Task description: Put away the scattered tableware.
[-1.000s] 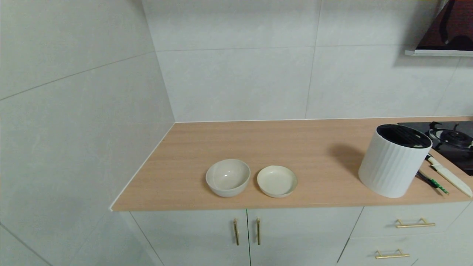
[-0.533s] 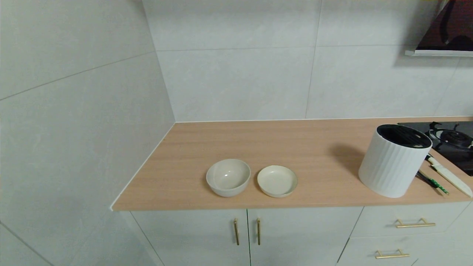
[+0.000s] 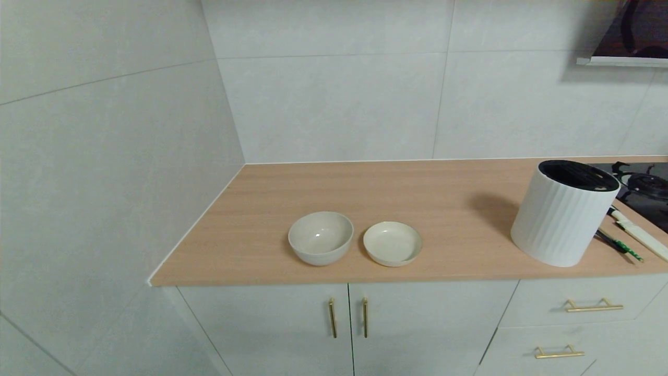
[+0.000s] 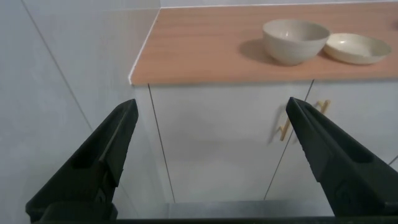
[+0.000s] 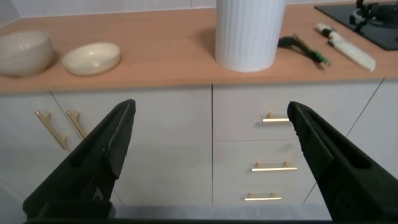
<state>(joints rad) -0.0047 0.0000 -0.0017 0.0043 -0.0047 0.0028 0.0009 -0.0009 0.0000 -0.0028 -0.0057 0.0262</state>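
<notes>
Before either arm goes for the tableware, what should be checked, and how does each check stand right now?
1. Left gripper open and empty: ok.
2. Right gripper open and empty: ok.
3. Bowl upright on the counter, nothing inside: ok.
4. Dish upright beside the bowl, unobstructed: ok.
5. Knife and chopsticks stowed in the white holder: not ok, both lie on the counter beside it.
6. Free slots in the holder: cannot tell.

Head above; wrists low; all share bowl [image 3: 320,237]
</notes>
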